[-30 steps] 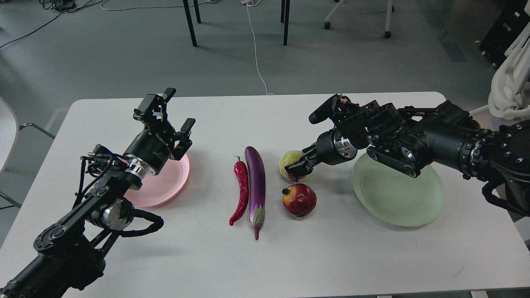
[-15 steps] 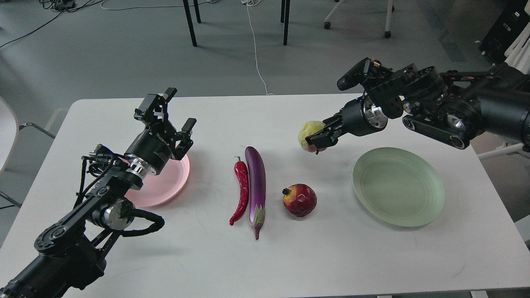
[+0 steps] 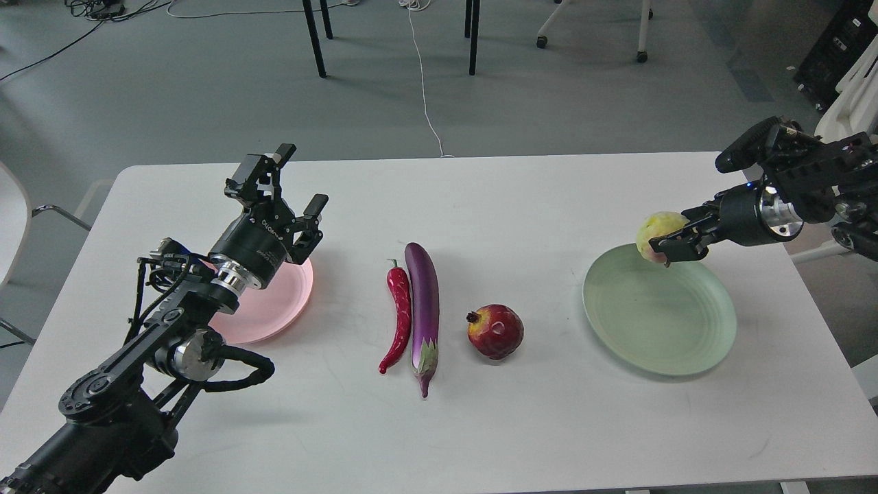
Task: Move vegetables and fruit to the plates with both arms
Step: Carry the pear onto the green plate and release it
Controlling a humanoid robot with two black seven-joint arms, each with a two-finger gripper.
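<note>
My right gripper [image 3: 667,245] is shut on the yellow-green peach-like fruit [image 3: 657,232] and holds it in the air over the far edge of the pale green plate [image 3: 660,318]. My left gripper [image 3: 296,186] is open and empty, raised above the far side of the pale pink plate [image 3: 274,310]. The red chili pepper [image 3: 398,315] and the purple eggplant [image 3: 423,311] lie side by side at the table's middle. The dark red pomegranate [image 3: 495,331] sits just right of the eggplant.
The white table [image 3: 521,425] has bare surface along its front and far edges. Chair and table legs [image 3: 473,34] and cables stand on the grey floor behind. A white object [image 3: 854,96] stands off the table's right rear corner.
My right gripper lifted the peach-like fruit from beside the pomegranate and carried it right, over the green plate's far edge. The left arm has hardly moved.
</note>
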